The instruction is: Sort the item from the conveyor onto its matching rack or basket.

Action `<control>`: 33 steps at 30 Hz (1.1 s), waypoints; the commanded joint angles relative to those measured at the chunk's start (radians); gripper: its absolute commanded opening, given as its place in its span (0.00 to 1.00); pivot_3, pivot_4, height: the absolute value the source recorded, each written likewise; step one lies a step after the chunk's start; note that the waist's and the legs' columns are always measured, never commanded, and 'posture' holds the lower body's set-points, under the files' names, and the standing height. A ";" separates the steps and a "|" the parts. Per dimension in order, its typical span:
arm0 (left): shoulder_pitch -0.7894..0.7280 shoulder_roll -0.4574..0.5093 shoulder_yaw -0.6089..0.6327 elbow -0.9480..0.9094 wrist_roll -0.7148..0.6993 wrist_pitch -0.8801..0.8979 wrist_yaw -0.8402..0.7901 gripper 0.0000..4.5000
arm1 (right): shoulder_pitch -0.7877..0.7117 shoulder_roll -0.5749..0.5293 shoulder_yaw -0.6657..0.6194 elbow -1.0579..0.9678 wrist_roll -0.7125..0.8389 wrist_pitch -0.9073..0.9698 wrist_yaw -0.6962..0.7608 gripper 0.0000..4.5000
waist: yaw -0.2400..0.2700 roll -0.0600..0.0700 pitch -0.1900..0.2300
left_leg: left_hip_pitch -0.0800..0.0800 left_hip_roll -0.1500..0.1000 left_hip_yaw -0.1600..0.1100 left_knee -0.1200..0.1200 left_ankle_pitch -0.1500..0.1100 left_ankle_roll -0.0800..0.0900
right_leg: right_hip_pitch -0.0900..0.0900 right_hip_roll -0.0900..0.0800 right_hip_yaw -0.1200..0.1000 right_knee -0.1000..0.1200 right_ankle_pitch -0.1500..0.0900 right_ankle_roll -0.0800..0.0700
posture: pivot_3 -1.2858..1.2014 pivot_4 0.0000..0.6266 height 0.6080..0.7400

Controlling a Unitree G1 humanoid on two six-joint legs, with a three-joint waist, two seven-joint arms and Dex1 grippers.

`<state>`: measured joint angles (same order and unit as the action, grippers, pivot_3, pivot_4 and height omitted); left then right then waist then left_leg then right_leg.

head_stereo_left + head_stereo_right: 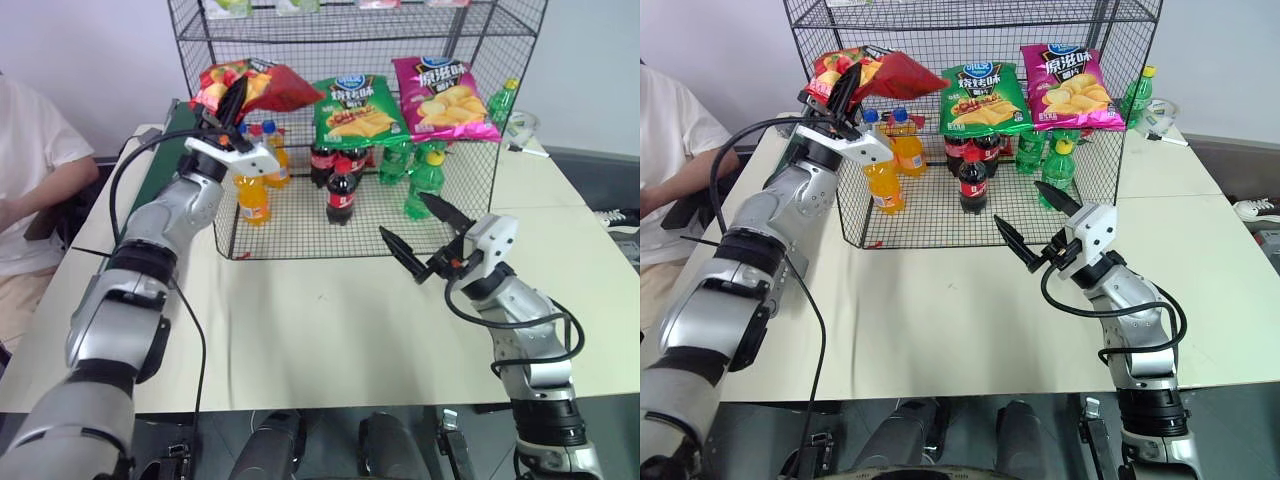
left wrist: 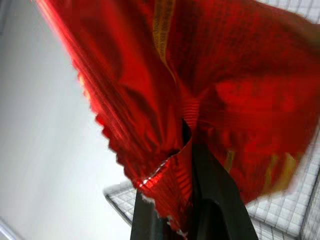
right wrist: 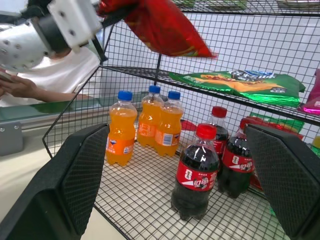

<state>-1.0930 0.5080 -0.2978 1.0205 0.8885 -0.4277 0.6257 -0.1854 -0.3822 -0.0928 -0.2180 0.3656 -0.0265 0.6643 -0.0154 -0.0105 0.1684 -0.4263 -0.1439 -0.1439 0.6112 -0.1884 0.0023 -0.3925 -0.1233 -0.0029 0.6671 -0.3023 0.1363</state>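
1. The left gripper (image 1: 232, 103) is clamped on the red bag (image 1: 262, 86), carrying it high at the rack's (image 1: 470, 190) left corner, level with the crisp shelf.
2. Pickup looks done. Left to do, I'd say: carry the bag in over the shelf and let go beside the green bag (image 1: 356, 110). It hangs in the air, not yet resting on wire.
3. The right gripper (image 1: 422, 236) hovers over the table (image 1: 330, 320) in front of the rack, fingers wide apart, empty.
4. The left wrist view shows the pinch up close: black fingers (image 2: 212, 200) biting the bag's crimped seam.
5. The right wrist view gives a low angle: orange bottles (image 3: 120, 128) and cola bottles (image 3: 198, 171) on the bottom tier, and the conveyor (image 3: 35, 111) beyond.
6. The eye views add the pink bag (image 1: 444, 97) and a person (image 1: 30, 190) seated at the left.
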 commanded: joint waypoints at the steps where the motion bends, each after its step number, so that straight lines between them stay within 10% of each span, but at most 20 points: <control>1: -0.064 -0.004 -0.030 0.091 -0.002 0.017 0.078 0.02 | 0.005 -0.015 -0.004 -0.054 0.000 0.000 -0.004 1.00 | 0.001 -0.001 0.001 | 0.000 0.000 0.000 0.000 0.000 0.000 | 0.000 0.000 0.000 0.000 0.000 0.000 | 0.52 0.24 1.00; 26: -0.128 -0.135 0.040 0.255 -0.349 -0.037 -0.344 0.02 | -0.007 -0.028 0.036 -0.045 -0.027 0.022 -0.007 1.00 | 0.005 -0.004 0.001 | -0.001 0.000 0.000 0.003 0.000 0.000 | 0.001 0.000 0.000 0.000 0.001 0.002 | 0.52 0.24 1.00; 33: -0.092 -0.113 0.035 0.221 -0.350 -0.077 -0.325 0.71 | -0.008 -0.031 0.036 -0.046 -0.019 0.033 -0.001 1.00 | 0.008 -0.005 0.001 | 0.000 0.000 0.000 0.004 0.000 0.000 | 0.002 0.000 0.000 0.001 0.001 0.002 | 0.52 0.24 1.00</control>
<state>-1.2002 0.4012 -0.2589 1.2528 0.5532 -0.4871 0.3204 -0.1786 -0.4102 -0.0527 -0.2324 0.3353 0.0083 0.6629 -0.0076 -0.0152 0.1690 -0.4264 -0.1444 -0.1441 0.6150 -0.1883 0.0023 -0.3903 -0.1234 -0.0028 0.6677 -0.3012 0.1379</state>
